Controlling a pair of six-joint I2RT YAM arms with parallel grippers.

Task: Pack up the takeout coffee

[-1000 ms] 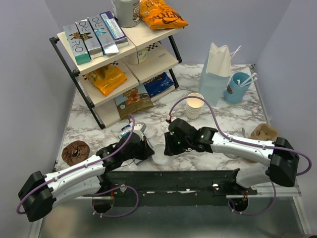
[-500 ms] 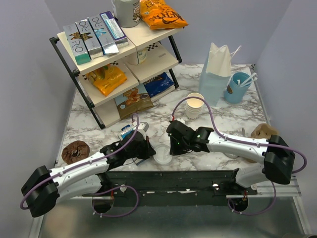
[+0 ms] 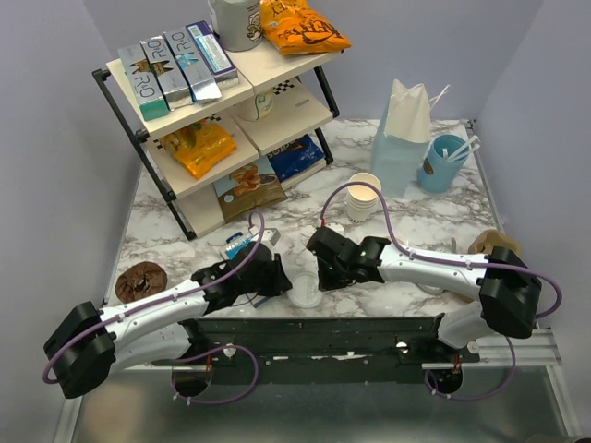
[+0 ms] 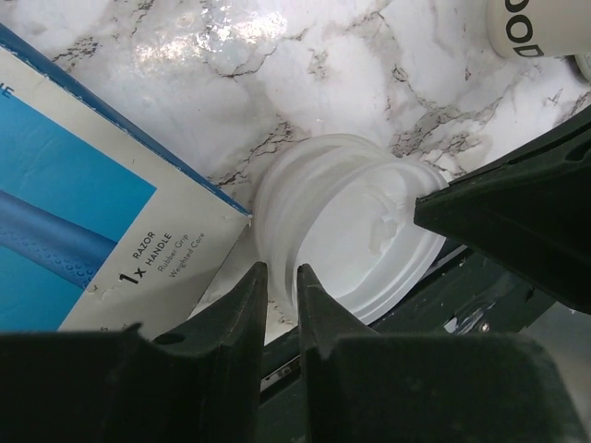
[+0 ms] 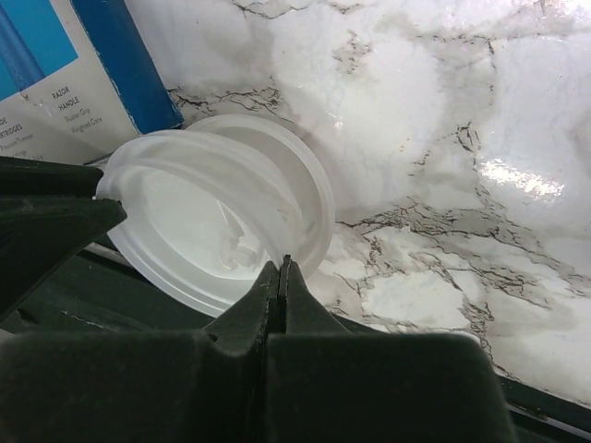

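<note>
Nothing is packed yet: you won't spot the lidded cup, just loose lids [image 3: 305,291] on the tabletop [image 3: 416,235], the upper one tilted up, right gripper [image 5: 280,268] closed at its rim, left gripper [image 4: 282,272] slightly apart beside it.

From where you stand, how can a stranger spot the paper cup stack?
Look at the tall pale blue paper bag at the marble table's back right. The stack of cream paper cups stands before its left corner; unlike the blue cup right of the bag, it holds no sticks.
</note>
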